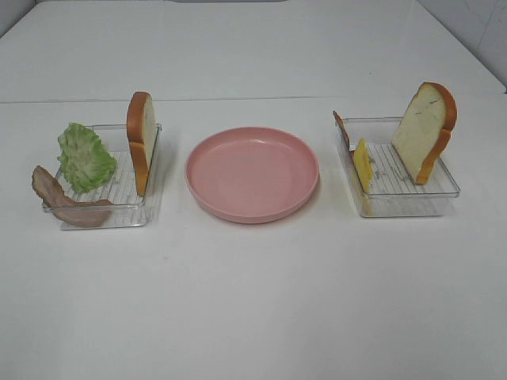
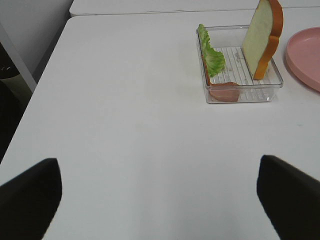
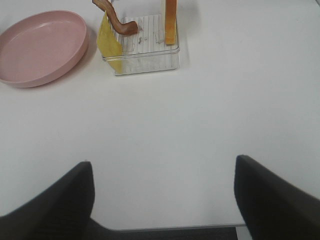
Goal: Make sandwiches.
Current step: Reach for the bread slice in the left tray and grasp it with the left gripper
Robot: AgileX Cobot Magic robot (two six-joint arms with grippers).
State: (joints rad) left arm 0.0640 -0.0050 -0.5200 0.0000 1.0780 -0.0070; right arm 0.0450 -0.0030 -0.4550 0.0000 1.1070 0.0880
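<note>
**Both grippers wide open, nothing in hand**

Left wrist view first: the left gripper (image 2: 160, 200) hangs above the white table (image 2: 140, 110), jaws spread wide, nothing between them. Ahead of it we have the left tray (image 2: 260, 94). It carries the left bread slice (image 2: 261, 37) standing on edge, ruffled lettuce (image 2: 212, 55) and the left bacon strip (image 2: 222, 91) along one wall. The pink plate (image 2: 305, 55) is just beyond.

Over to the right wrist view: the right gripper (image 3: 162, 200) is parted wide too, and empty. The right tray (image 3: 150, 60) holds cheese (image 3: 107, 42), the right bacon strip (image 3: 117, 20) and the right bread slice (image 3: 170, 20), also upright.

From the high camera we see neither gripper. The trays sit toward the table's left and right edges, with the plate midway between them and bare. No sandwich is stacked yet.

Our read is that these toy pieces look light. The bread seems stiff enough to pinch across its flat faces near the top crust. Lettuce and bacon look thin and floppy, so we'd take them at a raised edge. The clear trays may slide on this smooth white top. Pale walls show beyond the table's edges, and working room looks ample.
</note>
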